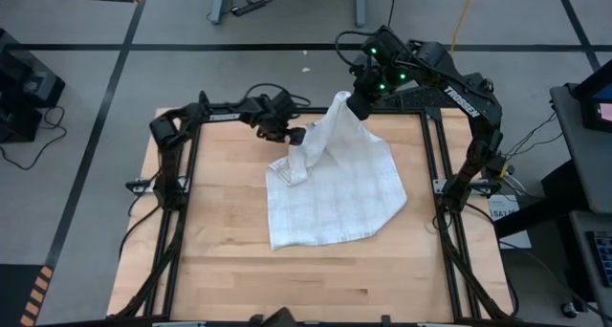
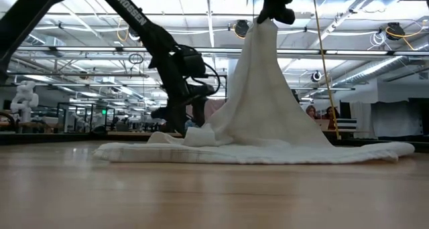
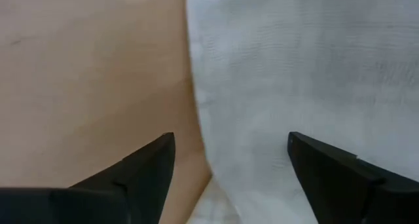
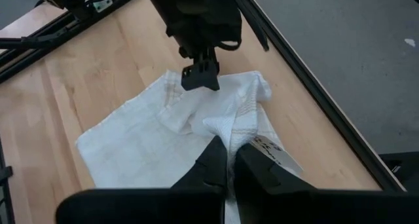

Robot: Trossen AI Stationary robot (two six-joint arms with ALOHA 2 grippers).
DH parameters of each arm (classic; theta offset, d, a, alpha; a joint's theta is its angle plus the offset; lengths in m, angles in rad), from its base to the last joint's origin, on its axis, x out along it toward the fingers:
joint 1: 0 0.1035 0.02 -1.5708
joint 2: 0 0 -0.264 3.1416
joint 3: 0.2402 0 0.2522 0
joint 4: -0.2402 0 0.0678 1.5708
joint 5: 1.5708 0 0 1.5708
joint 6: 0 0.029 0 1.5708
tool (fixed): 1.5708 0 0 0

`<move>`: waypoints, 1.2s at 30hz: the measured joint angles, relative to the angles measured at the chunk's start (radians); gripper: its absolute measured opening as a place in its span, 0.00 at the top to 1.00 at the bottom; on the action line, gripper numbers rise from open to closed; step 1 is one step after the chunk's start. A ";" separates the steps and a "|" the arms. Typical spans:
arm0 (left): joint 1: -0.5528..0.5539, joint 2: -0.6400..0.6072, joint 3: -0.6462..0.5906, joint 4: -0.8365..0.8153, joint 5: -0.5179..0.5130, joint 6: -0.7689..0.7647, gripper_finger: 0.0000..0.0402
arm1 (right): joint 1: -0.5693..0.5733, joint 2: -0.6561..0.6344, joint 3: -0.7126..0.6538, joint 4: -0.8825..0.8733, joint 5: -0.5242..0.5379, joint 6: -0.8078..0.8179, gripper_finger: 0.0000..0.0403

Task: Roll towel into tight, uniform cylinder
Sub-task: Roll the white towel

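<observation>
The thin white checked cloth towel (image 1: 335,179) lies crumpled mid-bench, one corner hoisted toward twelve o'clock by the right gripper (image 4: 230,160), whose fingers are pinched on it. The left gripper (image 1: 297,135) hovers at the towel's ten o'clock edge, fingers wide and holding nothing. The cloth sits just ahead of them, toward four o'clock, so the left arm is nearer the loose edge.

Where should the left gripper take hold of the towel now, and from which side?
Probably the bunched fold on the towel at its left edge, just below the open left gripper, coming from above. The right gripper holds one corner high, so cloth slopes tent-like; that fold stands proud of the table.
</observation>
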 joint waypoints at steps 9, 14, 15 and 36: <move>-0.047 0.071 0.001 0.150 -0.001 0.053 0.53 | 0.000 0.000 0.000 0.000 0.005 -0.016 0.99; -0.069 0.094 0.000 0.142 -0.032 0.068 0.79 | 0.000 0.000 0.000 0.001 0.005 -0.026 0.99; -0.074 0.095 0.000 0.143 -0.036 0.080 0.86 | 0.000 0.000 0.000 0.001 0.006 -0.026 0.99; -0.076 -0.176 0.000 0.093 -0.066 0.178 0.99 | -0.002 0.000 0.000 0.039 0.005 -0.115 0.99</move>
